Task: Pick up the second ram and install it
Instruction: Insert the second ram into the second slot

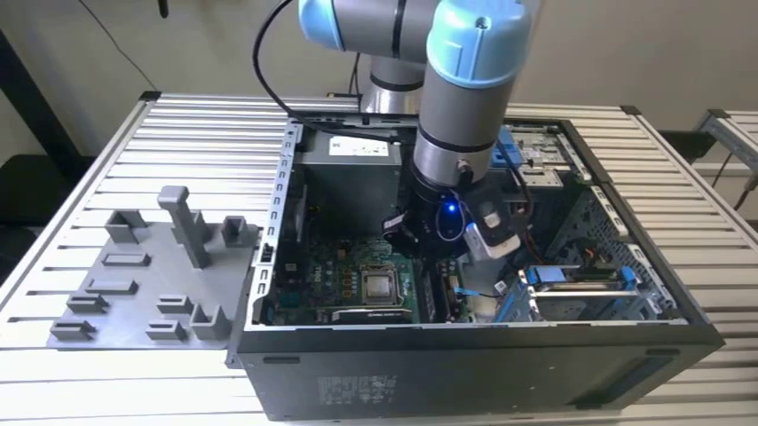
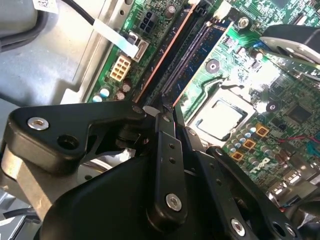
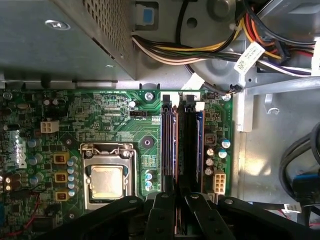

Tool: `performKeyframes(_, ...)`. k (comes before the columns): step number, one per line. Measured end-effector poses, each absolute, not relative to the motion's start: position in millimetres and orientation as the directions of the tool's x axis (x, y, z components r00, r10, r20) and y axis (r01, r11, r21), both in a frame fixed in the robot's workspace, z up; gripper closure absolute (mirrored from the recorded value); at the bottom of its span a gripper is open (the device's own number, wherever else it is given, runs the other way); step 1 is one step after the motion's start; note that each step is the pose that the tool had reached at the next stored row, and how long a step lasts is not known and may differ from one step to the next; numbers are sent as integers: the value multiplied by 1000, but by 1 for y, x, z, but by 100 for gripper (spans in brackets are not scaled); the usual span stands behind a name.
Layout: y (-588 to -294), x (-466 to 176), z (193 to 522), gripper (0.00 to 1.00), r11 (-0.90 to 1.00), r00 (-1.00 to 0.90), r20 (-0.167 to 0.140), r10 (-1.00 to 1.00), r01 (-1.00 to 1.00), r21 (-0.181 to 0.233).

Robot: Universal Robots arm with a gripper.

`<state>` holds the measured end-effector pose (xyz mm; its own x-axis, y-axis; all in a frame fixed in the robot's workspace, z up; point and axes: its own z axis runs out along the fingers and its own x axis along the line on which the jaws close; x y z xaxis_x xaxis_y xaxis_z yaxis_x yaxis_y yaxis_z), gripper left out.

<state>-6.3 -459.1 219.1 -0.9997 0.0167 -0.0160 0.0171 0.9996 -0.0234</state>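
Observation:
My gripper (image 3: 179, 196) is down inside the open computer case (image 1: 474, 373), over the black memory slots of the green motherboard (image 3: 110, 115). The second ram (image 3: 174, 145) stands on edge in one slot, next to the processor socket. Its thin coppery top edge (image 2: 167, 52) runs straight in between my black fingertips (image 2: 165, 125), which are closed on its end. Another blue-green stick (image 3: 199, 145) sits in the slot beside it, and its dark chips (image 2: 200, 47) show in the second wrist view. In the exterior view the arm's wrist (image 1: 456, 222) covers part of the slots.
The grey power-supply box (image 3: 60, 40) and a bundle of coloured cables (image 3: 200, 47) lie just past the slot ends. The silver processor socket (image 3: 107, 180) is beside the slots. A grey holder plate with blocks (image 1: 130, 284) lies outside the case at the exterior view's left.

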Motion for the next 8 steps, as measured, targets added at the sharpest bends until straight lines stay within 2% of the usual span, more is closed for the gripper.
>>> performKeyframes(8, -457, -6, 217, 85, 1000, -1000, -16, 19, 19, -23)
